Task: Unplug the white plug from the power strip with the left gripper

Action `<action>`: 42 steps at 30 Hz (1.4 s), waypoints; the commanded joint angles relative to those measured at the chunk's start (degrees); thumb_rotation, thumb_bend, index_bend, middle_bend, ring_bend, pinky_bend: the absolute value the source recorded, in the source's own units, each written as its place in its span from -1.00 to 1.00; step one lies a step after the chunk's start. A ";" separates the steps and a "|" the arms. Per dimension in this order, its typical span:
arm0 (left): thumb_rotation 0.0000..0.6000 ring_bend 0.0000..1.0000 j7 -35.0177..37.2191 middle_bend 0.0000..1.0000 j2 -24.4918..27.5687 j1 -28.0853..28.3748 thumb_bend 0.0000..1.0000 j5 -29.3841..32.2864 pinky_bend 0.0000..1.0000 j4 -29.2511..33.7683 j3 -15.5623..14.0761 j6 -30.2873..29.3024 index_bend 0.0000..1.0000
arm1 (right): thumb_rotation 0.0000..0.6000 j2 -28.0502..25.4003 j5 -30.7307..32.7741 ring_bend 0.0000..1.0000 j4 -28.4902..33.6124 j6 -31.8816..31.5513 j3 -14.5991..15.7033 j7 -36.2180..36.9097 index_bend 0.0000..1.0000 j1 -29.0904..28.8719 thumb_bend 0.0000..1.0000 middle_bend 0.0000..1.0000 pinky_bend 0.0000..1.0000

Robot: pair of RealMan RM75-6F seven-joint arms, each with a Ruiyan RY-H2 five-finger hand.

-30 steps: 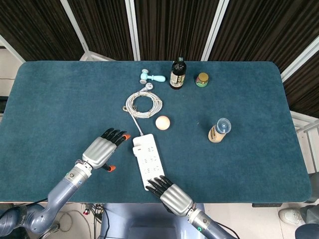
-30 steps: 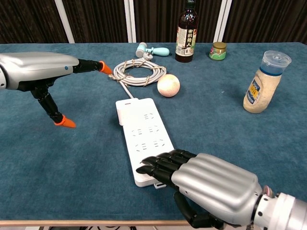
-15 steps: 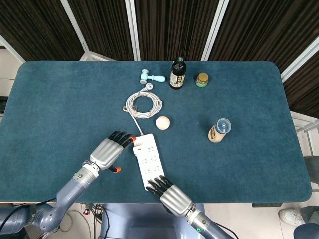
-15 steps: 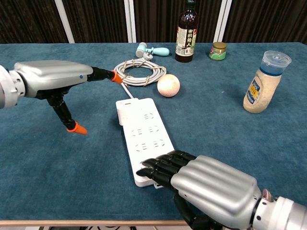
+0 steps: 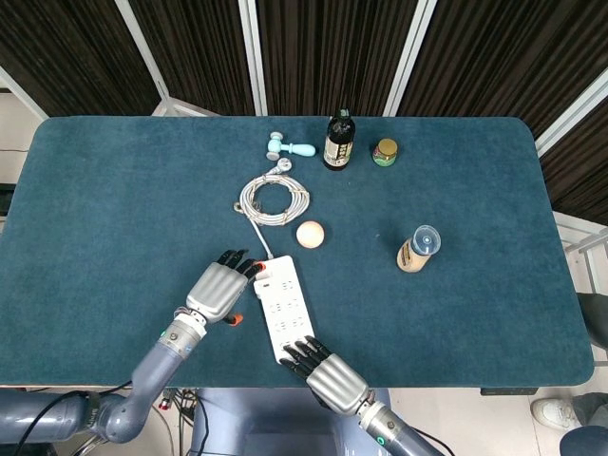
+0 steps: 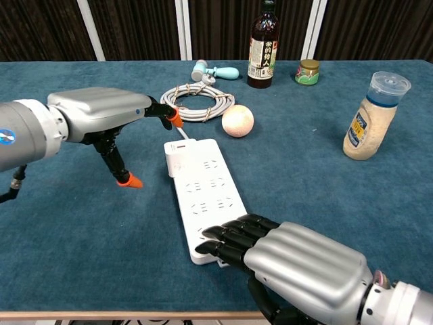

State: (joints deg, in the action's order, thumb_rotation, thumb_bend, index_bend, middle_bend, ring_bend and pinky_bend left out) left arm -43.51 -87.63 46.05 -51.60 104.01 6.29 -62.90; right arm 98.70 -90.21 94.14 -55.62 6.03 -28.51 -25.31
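Note:
The white power strip (image 5: 284,307) (image 6: 203,193) lies lengthwise at the table's front middle. The white plug (image 6: 177,153) (image 5: 265,276) sits in its far end, and its cable runs back to a coiled bundle (image 5: 274,197) (image 6: 197,101). My left hand (image 5: 221,290) (image 6: 100,116) hovers just left of that far end. It holds nothing, with orange-tipped fingers reaching over the plug and the thumb pointing down beside the strip. My right hand (image 5: 324,376) (image 6: 301,266) rests its dark fingertips on the strip's near end and grips nothing.
A pale ball (image 5: 310,234) (image 6: 237,120) lies just beyond the strip. Further back stand a dark bottle (image 5: 338,141) (image 6: 264,47), a small jar (image 5: 385,152) (image 6: 308,71) and a teal tool (image 5: 288,147) (image 6: 215,70). At the right is a sauce bottle (image 5: 418,249) (image 6: 374,125).
My left hand has moved right, from well left of the strip to right beside its far end, fingertips now over the plug. The right hand has stayed on the near end.

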 commanded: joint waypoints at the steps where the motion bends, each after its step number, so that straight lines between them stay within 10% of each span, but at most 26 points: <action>1: 1.00 -0.90 -2.53 -0.59 -2.38 0.74 -0.77 2.28 -0.75 -0.42 0.95 -2.43 -0.58 | 1.00 -0.09 0.10 -0.91 0.06 -0.09 0.03 0.11 -0.81 -0.05 0.87 -0.87 -0.81; 42: 1.00 -0.84 -1.03 -0.35 -3.70 9.64 -0.51 5.72 -0.76 -8.29 -0.63 7.99 -0.35 | 1.00 -1.04 0.90 -0.91 -0.07 -1.53 1.07 0.26 -0.81 0.27 0.87 -0.87 -0.81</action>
State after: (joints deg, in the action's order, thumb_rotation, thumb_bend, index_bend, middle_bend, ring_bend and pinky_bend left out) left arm -44.60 -91.30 55.67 -45.86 95.76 5.67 -54.87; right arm 97.66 -89.31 94.06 -57.16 7.10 -28.24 -25.04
